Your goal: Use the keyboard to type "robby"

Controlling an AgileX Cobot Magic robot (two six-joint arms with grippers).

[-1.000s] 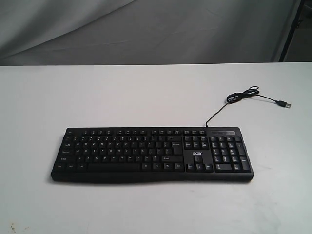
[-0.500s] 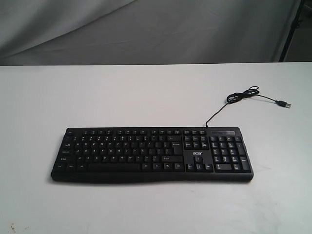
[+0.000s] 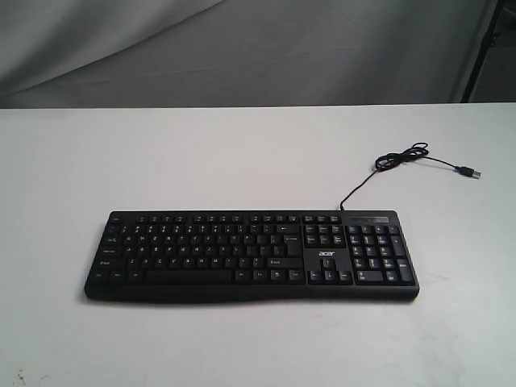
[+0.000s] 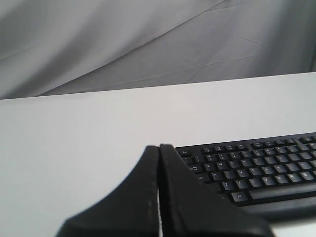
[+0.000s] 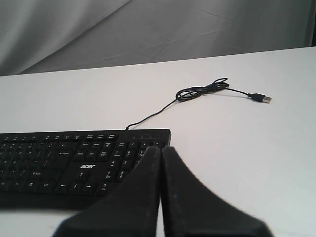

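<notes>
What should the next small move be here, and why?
Probably bring the left end effector forward and down over the keyboard's left letter rows, where R should sit. It and the right end effector are shut to a tip, good for poking, and neither appears above the keys in the exterior view.

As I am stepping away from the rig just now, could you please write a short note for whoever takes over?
Grippers: the left gripper is shut and empty, off the keys at the letter end. The right gripper is shut and empty, off the keys by the number pad.
Things: the keyboard lies flat on the table, its plug loose.
Done: no key is being pressed.
Left: apparently all of "robby".
</notes>
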